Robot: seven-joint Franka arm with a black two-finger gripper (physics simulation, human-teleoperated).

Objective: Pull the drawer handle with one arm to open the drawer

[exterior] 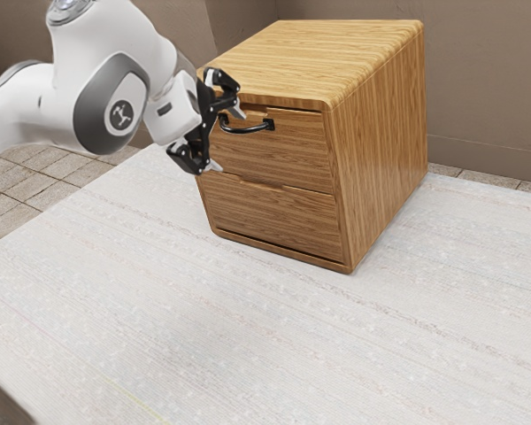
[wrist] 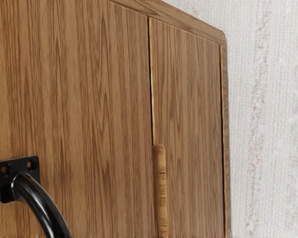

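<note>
A wooden cabinet (exterior: pixel 372 142) with two drawers stands on the pale floor. The upper drawer (exterior: pixel 283 150) carries a black curved handle (exterior: pixel 248 127); a thin dark gap runs along the top of its front. My black gripper (exterior: pixel 225 133) is at the handle's end nearest the arm, open, with one finger above and one below that end, neither visibly clamping it. In the wrist view the handle (wrist: pixel 39 208) and its black mounting plate (wrist: pixel 17 173) sit close under my hand, on the upper drawer front (wrist: pixel 74 99), with the lower drawer front (wrist: pixel 188 124) beyond.
The lower drawer (exterior: pixel 274 217) is flush and has no visible handle. Pale textured floor (exterior: pixel 248 336) spreads in front of the cabinet. Grey tiles (exterior: pixel 26 186) lie at the exterior view's left, and a brown wall (exterior: pixel 487 80) stands behind.
</note>
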